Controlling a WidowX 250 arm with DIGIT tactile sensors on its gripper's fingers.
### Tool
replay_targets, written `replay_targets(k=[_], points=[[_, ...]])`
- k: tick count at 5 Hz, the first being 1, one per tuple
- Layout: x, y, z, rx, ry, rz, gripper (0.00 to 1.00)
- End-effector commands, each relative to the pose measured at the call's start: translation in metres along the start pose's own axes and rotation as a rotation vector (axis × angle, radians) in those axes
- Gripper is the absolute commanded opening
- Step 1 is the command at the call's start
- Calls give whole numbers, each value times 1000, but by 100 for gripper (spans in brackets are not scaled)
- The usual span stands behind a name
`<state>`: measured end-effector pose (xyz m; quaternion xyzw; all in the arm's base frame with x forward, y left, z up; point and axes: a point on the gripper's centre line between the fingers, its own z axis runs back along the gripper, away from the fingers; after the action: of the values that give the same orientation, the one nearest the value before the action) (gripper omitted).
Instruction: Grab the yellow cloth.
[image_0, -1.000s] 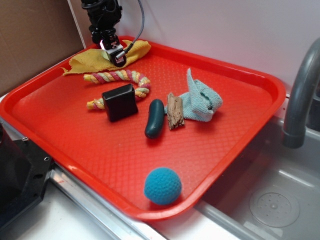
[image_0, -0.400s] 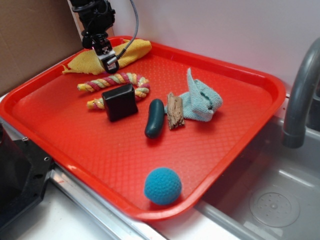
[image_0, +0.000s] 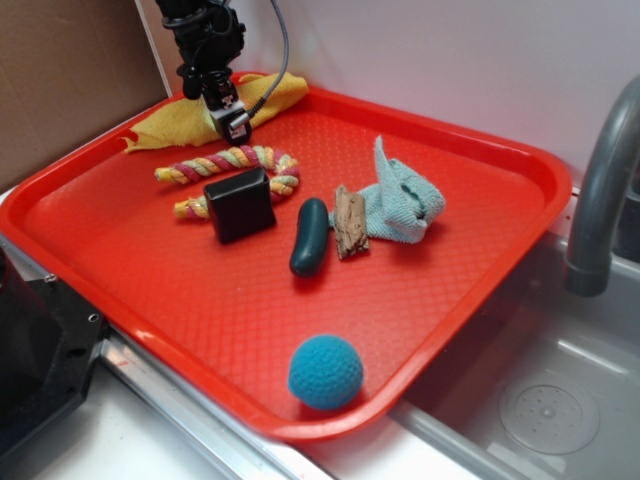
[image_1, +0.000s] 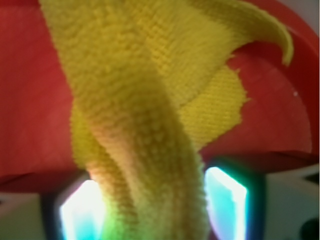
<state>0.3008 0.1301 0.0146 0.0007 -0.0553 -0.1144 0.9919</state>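
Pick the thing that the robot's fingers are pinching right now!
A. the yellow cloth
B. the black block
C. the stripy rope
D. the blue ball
A: in the wrist view a fold of the yellow cloth runs down between the two fingers, and the exterior view shows the gripper at that cloth in the tray's far corner, away from the other things.

Two cloths: one yellow cloth (image_0: 170, 119), one light-blue cloth (image_0: 403, 201). One braided rope (image_0: 232, 163), one black block (image_0: 240, 204), one dark green pickle-shaped piece (image_0: 310, 236), one wood piece (image_0: 350, 221), one blue ball (image_0: 326, 372), one red tray (image_0: 180, 300).
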Motion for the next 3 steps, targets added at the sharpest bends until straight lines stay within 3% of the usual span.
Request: replay_targets(k=[1,3], points=[[11,-1,4,29,-31,-17,0],[3,-8,14,66,-53,1,0]])
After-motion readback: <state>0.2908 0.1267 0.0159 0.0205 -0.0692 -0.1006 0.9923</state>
